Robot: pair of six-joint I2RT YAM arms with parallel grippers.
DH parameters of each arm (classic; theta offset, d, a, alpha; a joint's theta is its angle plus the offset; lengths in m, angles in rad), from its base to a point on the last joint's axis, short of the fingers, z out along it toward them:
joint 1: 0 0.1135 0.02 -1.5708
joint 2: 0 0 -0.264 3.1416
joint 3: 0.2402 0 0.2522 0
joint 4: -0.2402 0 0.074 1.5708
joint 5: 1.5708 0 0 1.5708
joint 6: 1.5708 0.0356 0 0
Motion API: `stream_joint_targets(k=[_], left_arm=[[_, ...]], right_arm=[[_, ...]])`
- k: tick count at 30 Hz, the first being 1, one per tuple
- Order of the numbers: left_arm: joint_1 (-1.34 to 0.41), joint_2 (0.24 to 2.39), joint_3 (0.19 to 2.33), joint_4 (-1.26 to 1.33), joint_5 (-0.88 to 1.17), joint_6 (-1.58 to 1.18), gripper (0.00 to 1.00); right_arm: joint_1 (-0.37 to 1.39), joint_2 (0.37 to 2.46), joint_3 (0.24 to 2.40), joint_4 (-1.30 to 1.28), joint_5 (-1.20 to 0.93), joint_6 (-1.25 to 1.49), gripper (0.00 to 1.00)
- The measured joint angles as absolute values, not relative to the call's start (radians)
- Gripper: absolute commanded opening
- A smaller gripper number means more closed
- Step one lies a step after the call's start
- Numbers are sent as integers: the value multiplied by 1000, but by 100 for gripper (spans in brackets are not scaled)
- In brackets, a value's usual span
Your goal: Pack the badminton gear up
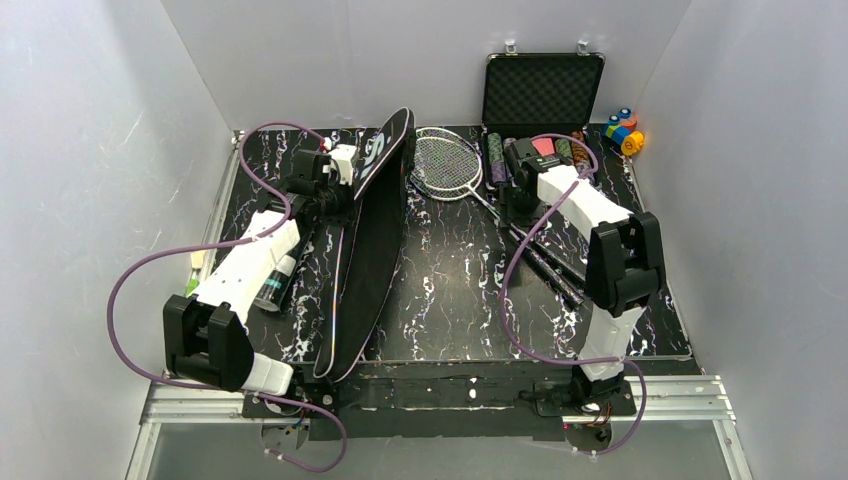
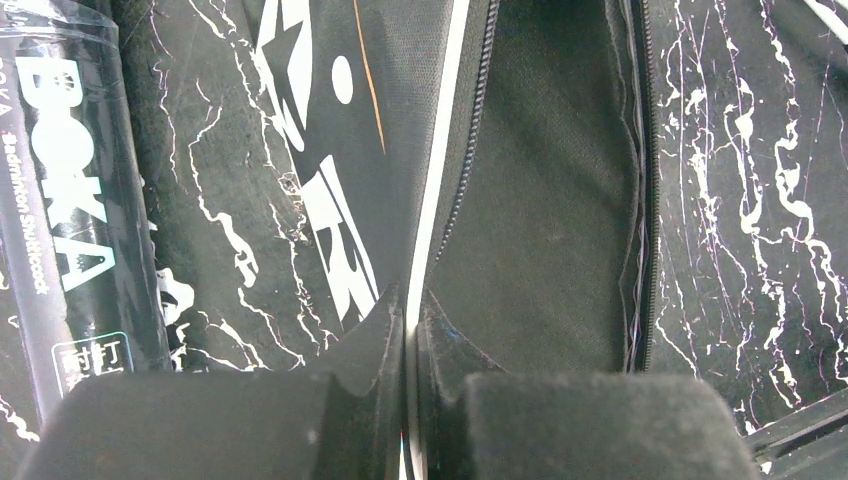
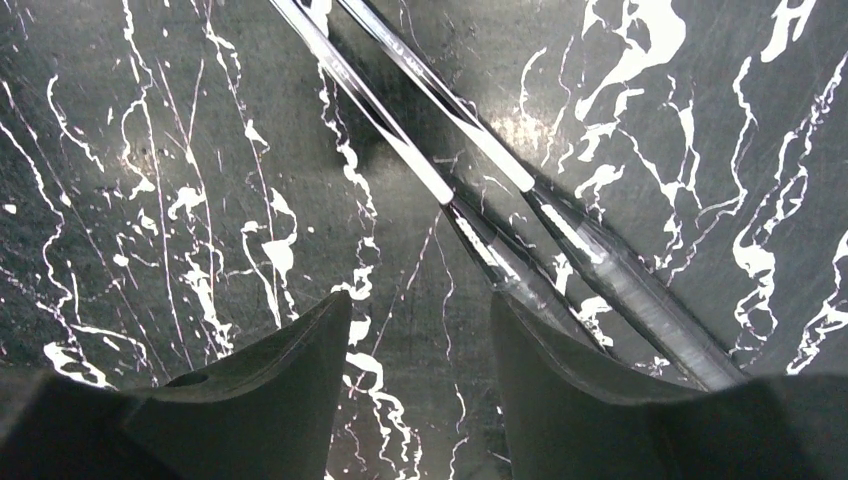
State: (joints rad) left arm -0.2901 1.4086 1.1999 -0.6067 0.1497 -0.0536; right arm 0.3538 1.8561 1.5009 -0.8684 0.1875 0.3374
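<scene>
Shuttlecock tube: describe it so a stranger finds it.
Start at the long black racket bag lying left of centre. Just left of it, partly under the left arm, lies the shuttlecock tube. Unlike the flat bag, it is round, lettered BOKA in white.

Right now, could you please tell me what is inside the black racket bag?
Where the left gripper pinches the bag open, only bare dark lining shows, no gear. Its raised flap covers the rest of the interior. Both rackets lie outside on the table.
</scene>
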Motion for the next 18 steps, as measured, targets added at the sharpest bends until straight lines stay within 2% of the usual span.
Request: stream_joint_targets(k=[12, 18], left_arm=[[-276, 1398, 1200, -606, 156, -53, 0], [-269, 1393, 1200, -606, 162, -53, 0]], right_arm=[[354, 1979, 1504, -805, 181, 338, 59], [355, 1988, 1510, -786, 176, 339, 54]])
